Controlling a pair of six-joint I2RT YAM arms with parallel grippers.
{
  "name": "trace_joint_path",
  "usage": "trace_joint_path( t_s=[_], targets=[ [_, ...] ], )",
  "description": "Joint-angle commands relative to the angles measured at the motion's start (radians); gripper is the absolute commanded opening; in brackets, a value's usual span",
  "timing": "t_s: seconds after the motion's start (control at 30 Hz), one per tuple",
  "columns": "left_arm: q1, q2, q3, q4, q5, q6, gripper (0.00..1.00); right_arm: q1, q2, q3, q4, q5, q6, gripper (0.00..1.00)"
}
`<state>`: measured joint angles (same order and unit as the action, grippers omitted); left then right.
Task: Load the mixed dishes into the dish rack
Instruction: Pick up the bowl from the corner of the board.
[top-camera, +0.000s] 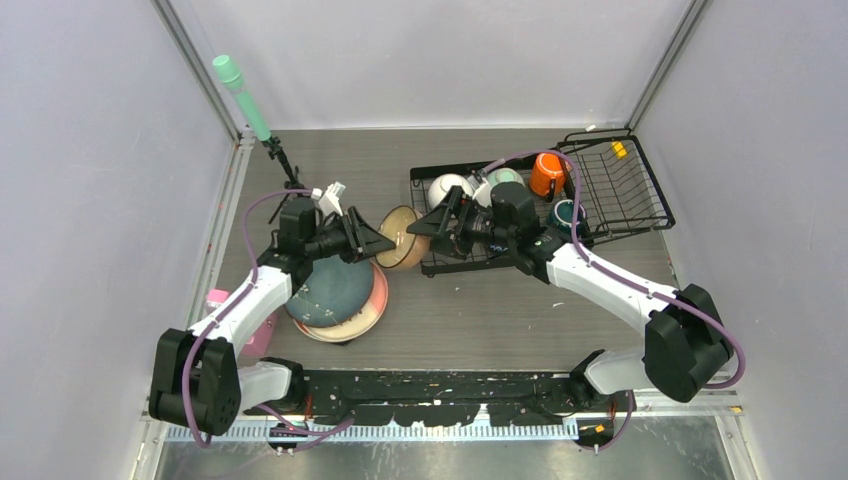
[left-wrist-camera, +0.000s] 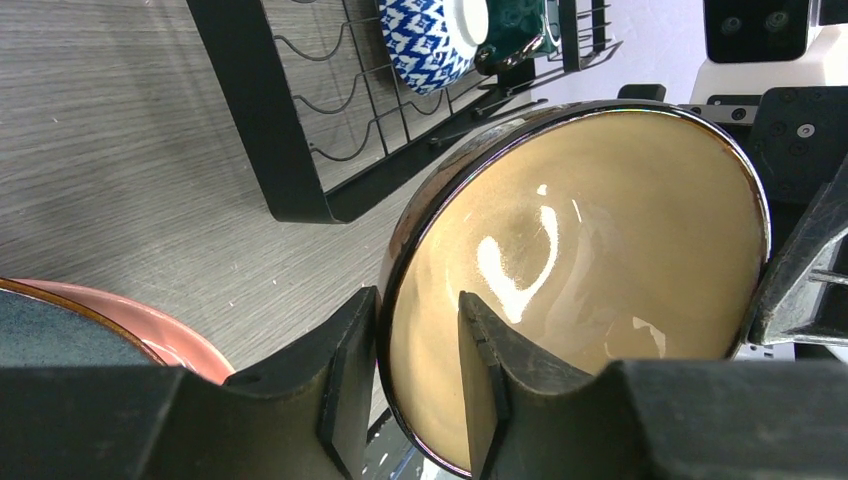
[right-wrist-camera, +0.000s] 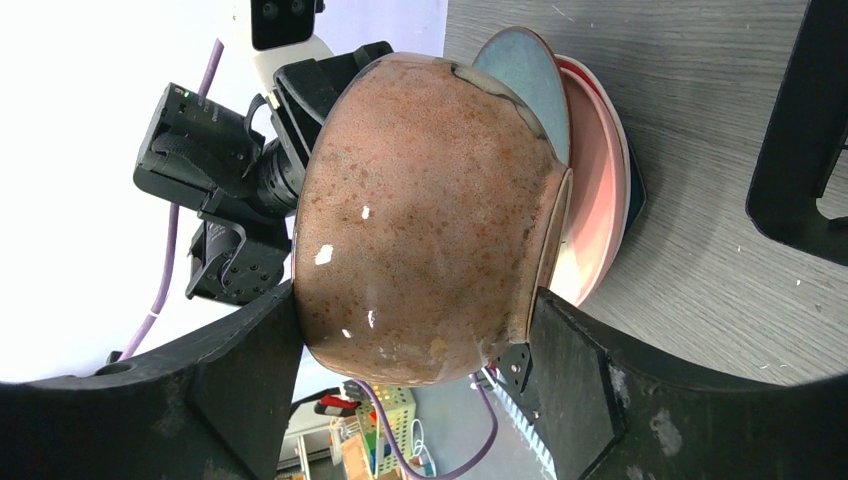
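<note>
brown bowl (top-camera: 403, 237) was up off the table (top-camera: 480, 310), tipped on edge between the two arms, just left of the dish rack (top-camera: 600, 215) and right beside the plate stack. right gripper (top-camera: 420, 228) had it: in the right wrist view its jaws stood wide, one finger (right-wrist-camera: 250, 370) against the bowl's base and the other against the rim, bowl filling the gap, so it was gripped. left gripper (top-camera: 385, 243) sat at the opposite side; the left wrist view showed its fingers (left-wrist-camera: 345, 370) straddling the rim, jaws parted a little, outer finger close to the rim, visible gap between the inner finger and the bowl wall, so it looked loose, not clamped. glossy tan inside of the bowl faced the left wrist camera, speckled brown outside faced the right one

large dark teal speckled plate (top-camera: 330, 290) lay on the pink plate (top-camera: 375, 300) on the table under the left arm. in the rack: orange mug (top-camera: 547, 174), dark teal mug (top-camera: 568, 213), mint-green bowl (top-camera: 503, 178), blue-patterned bowl (left-wrist-camera: 430, 40) on its side next to the teal mug
</note>
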<state>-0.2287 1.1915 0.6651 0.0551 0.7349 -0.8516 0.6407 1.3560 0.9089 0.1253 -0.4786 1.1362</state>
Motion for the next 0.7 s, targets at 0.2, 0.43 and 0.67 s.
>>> trace_joint_path(
  t_s=[0.2,0.43,0.67],
  targets=[
    [-0.001,-0.006,0.022,0.071,0.022,0.014,0.07,0.005,0.017,0.06,0.011,0.005,-0.003,0.32],
    [-0.004,-0.007,0.021,0.096,0.019,0.006,0.0,0.005,0.03,0.059,0.017,-0.014,0.007,0.55],
    [-0.009,-0.002,0.013,0.149,0.018,-0.018,0.0,0.006,0.054,0.059,0.025,-0.043,0.028,0.73]
  ],
)
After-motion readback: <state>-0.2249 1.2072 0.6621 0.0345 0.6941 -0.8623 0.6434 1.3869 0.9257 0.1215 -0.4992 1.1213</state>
